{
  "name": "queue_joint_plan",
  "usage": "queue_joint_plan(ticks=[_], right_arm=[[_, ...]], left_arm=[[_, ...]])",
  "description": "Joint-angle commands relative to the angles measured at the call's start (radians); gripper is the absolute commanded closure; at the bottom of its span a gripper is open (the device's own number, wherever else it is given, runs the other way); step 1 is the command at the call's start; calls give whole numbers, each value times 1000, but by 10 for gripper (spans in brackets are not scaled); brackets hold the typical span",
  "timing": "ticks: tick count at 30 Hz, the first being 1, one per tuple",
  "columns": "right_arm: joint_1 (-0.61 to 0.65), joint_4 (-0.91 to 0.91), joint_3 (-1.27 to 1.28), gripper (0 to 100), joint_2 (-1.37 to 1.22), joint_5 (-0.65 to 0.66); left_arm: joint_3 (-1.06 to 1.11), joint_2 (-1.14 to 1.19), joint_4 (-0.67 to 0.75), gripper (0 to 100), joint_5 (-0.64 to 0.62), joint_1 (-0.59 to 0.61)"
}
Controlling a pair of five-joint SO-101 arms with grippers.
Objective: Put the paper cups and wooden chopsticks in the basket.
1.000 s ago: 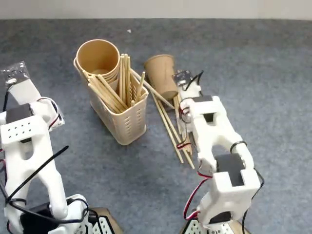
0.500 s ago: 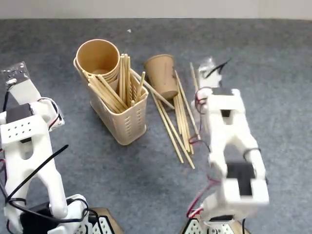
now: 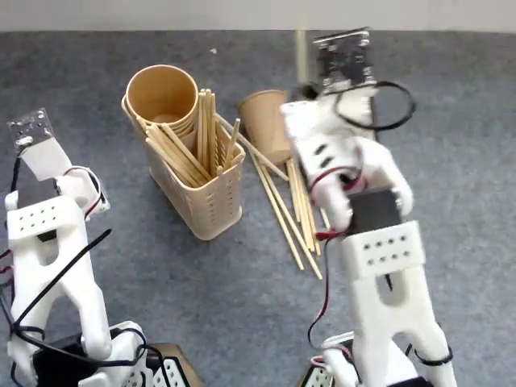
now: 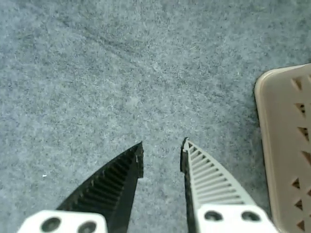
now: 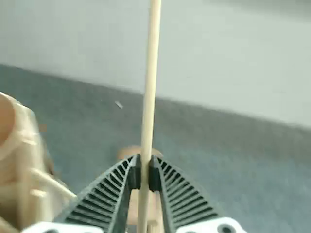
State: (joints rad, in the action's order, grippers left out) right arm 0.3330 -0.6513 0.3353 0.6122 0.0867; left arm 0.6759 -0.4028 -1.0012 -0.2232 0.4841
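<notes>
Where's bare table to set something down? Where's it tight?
Free: between basket and left arm; in front of the basket, between the arm bases; right of the right arm. Crowded: right of the basket, loose chopsticks and tipped cup.

Grey carpet (image 3: 468,201) below a pale wall (image 3: 161,14).

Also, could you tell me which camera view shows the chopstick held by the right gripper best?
The right wrist view: the chopstick stands close up, clamped in the right gripper. The high view catches a blurred stretch of it beside the right arm. The left wrist view faces carpet and the basket.
</notes>
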Motion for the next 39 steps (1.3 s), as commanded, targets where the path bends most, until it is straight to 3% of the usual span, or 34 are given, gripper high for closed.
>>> queue_joint_plan(ticks=[1,4,9,15,21,23,28,31,36,39], right_arm=[[197,151,-18,994,45,-11],[288,246,7,994,44,-18],[297,433,191,994,54,-203],[300,449,298,988,56,-229],[302,446,300,778,58,-229],[302,433,295,765,58,-229],[294,268,219,765,90,-218],[226,30,81,765,166,-115],[-44,-389,-194,765,154,-29],[-153,-443,-131,765,54,0]], left_arm=[[4,-12,46,845,-11,-16],[5,-12,46,845,-11,-16],[7,-8,46,845,-11,-16],[7,-5,46,845,-11,-16],[7,-5,46,845,-11,-16],[7,-4,46,845,-11,-16],[10,-4,69,845,-11,-18],[10,-4,68,845,-11,-18],[10,-4,68,845,-11,-22],[10,-4,68,845,-11,-48]])
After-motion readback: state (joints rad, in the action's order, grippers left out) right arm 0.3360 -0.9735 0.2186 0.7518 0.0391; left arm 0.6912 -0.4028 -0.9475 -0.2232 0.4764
